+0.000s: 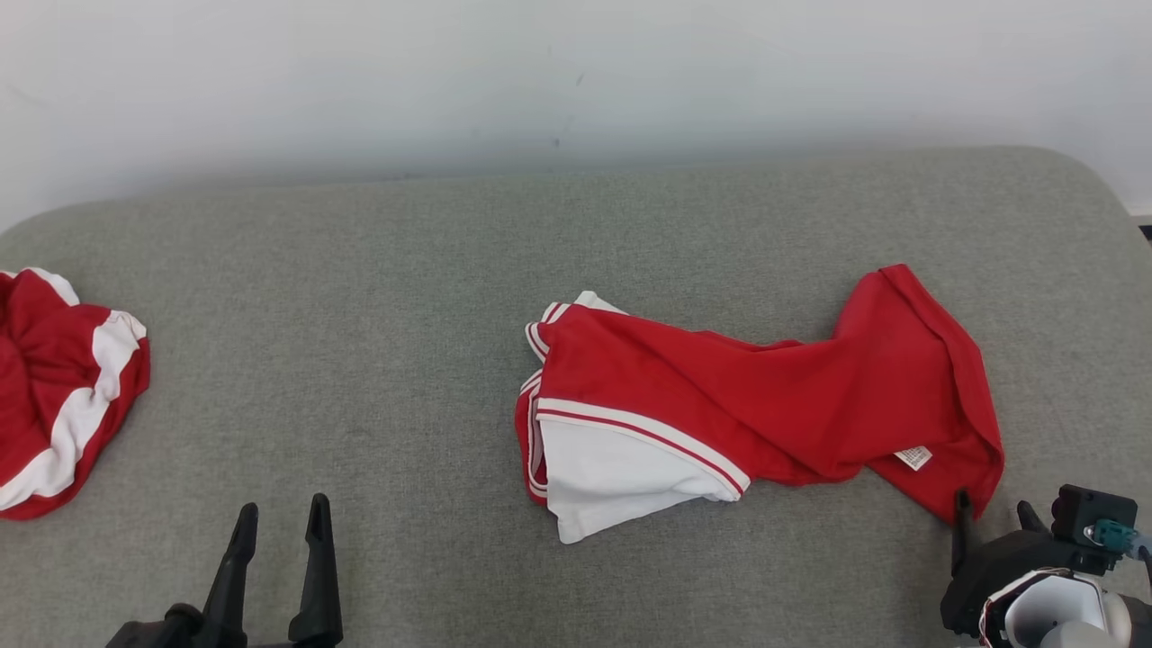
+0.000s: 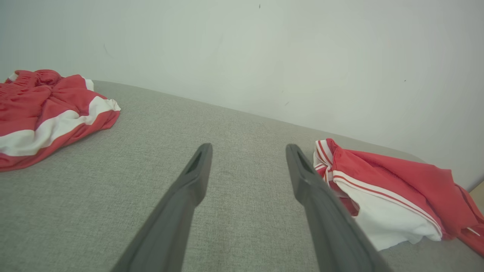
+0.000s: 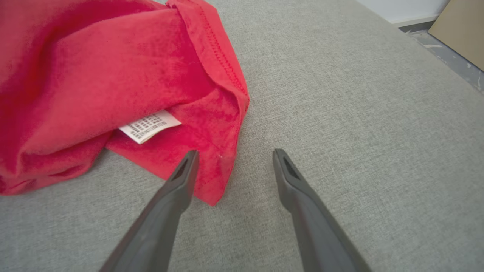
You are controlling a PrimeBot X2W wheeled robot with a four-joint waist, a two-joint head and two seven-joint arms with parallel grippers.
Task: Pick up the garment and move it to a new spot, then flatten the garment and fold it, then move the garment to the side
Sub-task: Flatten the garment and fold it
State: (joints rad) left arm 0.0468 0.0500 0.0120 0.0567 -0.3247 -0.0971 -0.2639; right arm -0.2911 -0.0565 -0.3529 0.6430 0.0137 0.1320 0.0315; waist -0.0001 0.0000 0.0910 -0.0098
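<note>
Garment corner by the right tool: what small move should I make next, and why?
Probably shift the right tool a little sideways toward the garment and lower it, so the open jaws straddle the near corner before closing. Right now one finger overlaps that corner while the other is over bare cushion, and the garment lies crumpled and ungrasped.

The grey fabric bench [image 1: 360, 315] lies open between the crumpled red-and-white garment [image 1: 720, 396] right of centre and a bunched red-and-white cloth [image 1: 54, 396] at its left edge; a pale wall [image 1: 576, 81] closes the far side.
</note>
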